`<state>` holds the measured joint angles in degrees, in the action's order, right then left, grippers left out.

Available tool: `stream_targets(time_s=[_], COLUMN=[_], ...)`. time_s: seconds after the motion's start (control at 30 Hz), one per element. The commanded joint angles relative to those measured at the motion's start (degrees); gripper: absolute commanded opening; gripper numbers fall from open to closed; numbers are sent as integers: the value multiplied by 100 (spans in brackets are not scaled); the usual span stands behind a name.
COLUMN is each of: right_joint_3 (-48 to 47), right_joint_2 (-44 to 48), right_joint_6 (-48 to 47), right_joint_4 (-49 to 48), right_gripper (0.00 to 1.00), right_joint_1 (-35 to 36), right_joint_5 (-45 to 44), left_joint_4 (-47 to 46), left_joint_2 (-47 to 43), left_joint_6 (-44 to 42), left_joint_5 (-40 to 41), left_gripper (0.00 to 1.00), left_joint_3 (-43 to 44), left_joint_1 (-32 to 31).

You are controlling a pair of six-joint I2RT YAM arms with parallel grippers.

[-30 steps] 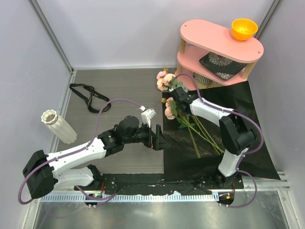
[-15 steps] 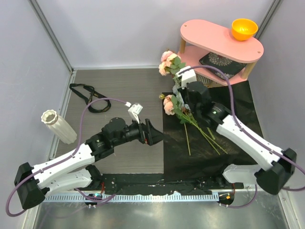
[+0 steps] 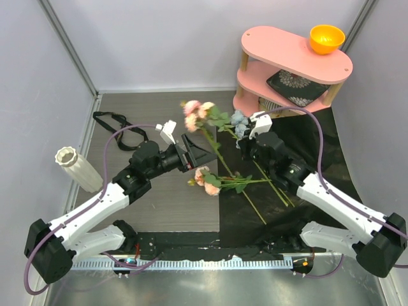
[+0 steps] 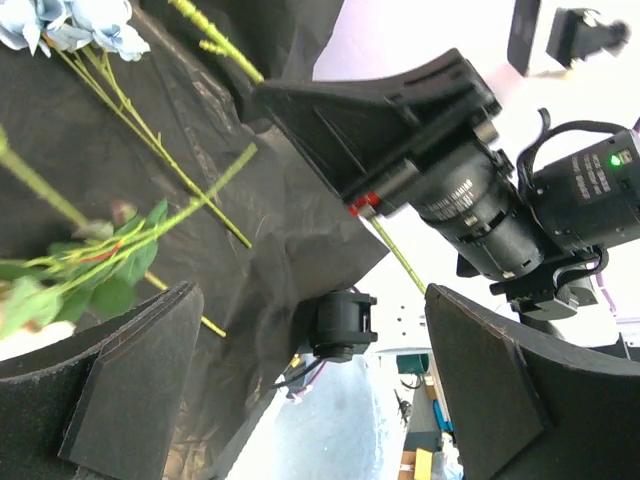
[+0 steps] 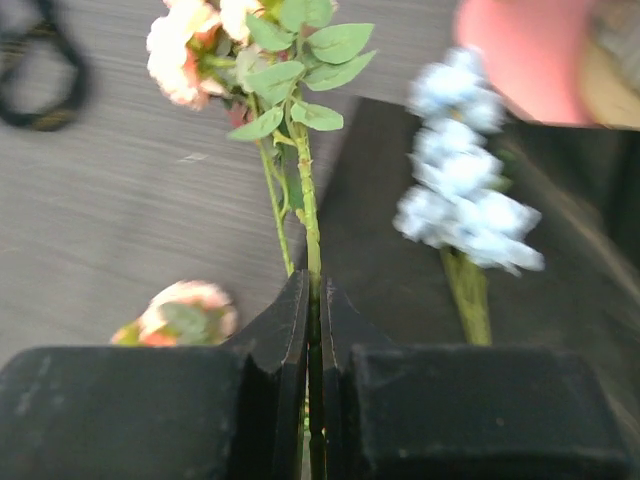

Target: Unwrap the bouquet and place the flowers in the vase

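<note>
The bouquet lies undone: its black paper is spread flat at the right. My right gripper is shut on one green stem of the flowers, whose pink blooms hang over the table's middle. A pale-blue flower sits beside it. Another pink flower lies at the paper's left edge, with more stems on the paper. My left gripper stands open and holds nothing, facing the right gripper. The cream ribbed vase stands far left.
A black ribbon lies on the table at the back left. A pink three-tier shelf stands at the back right with an orange bowl on top, a floral black plate below, and a ribbed cup under it.
My right gripper carried the pink flower left and towards the table's middle. A second pink flower came to rest at the paper's left edge. My left gripper rose towards the flowers and opened a little wider.
</note>
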<state>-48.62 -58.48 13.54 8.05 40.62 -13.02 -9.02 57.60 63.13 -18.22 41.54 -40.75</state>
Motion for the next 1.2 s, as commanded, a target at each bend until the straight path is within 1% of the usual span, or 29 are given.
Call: stream_targets(time_s=[0.0, 0.03, 0.07, 0.1, 0.13, 0.17, 0.2, 0.27, 0.33, 0.43, 0.47, 0.5, 0.57, 0.63, 0.67, 0.73, 0.77, 0.87, 0.9, 0.97, 1.0, 1.03, 1.07, 1.1, 1.13, 1.17], right_joint_3=[-490, -456, -351, -289, -210, -35, 36, 185, 239, 99, 20, -7, 62, 221, 482, 782, 984, 1126, 1162, 1240, 1250, 1241, 1206, 1180, 1162, 1162], right_joint_2=[-444, -471, -428, -341, -122, -16, 99, 310, 293, -197, -504, -663, -849, -937, -885, -578, -473, -51, 72, 371, 442, 556, 574, 592, 627, 645], right_joint_6=[-367, -439, -475, -623, -677, -712, -451, -308, -587, -1044, -1046, -1046, -881, -827, -748, -651, -512, -239, -151, -132, -115, -115, -123, -141, -150, -167], right_joint_4=[924, 1004, 970, 866, 499, 287, -81, -304, -314, 204, 310, 450, 434, 224, 92, -487, -628, -1068, -1304, -1534, -1709, -1763, -1798, -1790, -1790, -1816], right_gripper=[1, 1, 1, 1, 1, 1, 1, 1, 1, 1, 1, 1, 1, 1, 1, 1, 1, 1, 1, 1, 1, 1, 1, 1, 1, 1], right_joint_1=[33, 60, 51, 51, 51, 60, 60, 60, 69, 60, 69, 60, 69, 69, 60, 69, 69, 69, 69, 69, 69, 60, 69, 69, 60, 69], right_joint_5=[-3001, -3518, -3454, -2975, -1508, -545, -126, -69, -244, -579, -675, -772, -790, -781, -781, -633, -589, -518, -500, -334, -281, -220, -149, -123, -70, -35], left_joint_4=[-127, -40, 135, 224, 294, 356, 357, 348, 348, 313, 304, 295, 252, 225, 207, 268, 277, 68, -46, -660, -941, -1492, -1767, -2023, -2547, -2831], left_joint_2=[-257, -302, -346, -425, -452, -469, -478, -452, -408, -416, -425, -425, -443, -461, -504, -531, -522, -391, -268, -57, 222, 382, 548, 959, 1163, 1409], left_joint_6=[103, 42, -28, -151, -213, -240, -275, -284, -284, -258, -266, -275, -240, -214, -231, -249, -232, 57, 415, 795, 1267, 1480, 1726, 2138, 2385, 2605], left_joint_5=[-51, 63, 116, 178, 291, 310, 310, 240, 187, 126, 125, 143, 143, 117, 108, 178, 204, 213, 213, 117, 64, -14, -50, -94, -155, -199], left_gripper=[96, 96, 96, 96, 96, 96, 96, 96, 96, 96, 96, 96, 96, 96, 96, 96, 96, 96, 95, 92, 91, 90, 89, 89, 89, 89], left_joint_3=[-199, -208, -208, -199, -199, -208, -208, -190, -164, -225, -251, -269, -330, -357, -374, -436, -462, -576, -612, -700, -726, -709, -674, -543, -463, -376], left_joint_1=[76, 76, 85, 85, 85, 85, 111, 120, 129, 129, 129, 129, 129, 129, 129, 129, 129, 129, 129, 164, 173, 164, 164, 173, 164, 164])
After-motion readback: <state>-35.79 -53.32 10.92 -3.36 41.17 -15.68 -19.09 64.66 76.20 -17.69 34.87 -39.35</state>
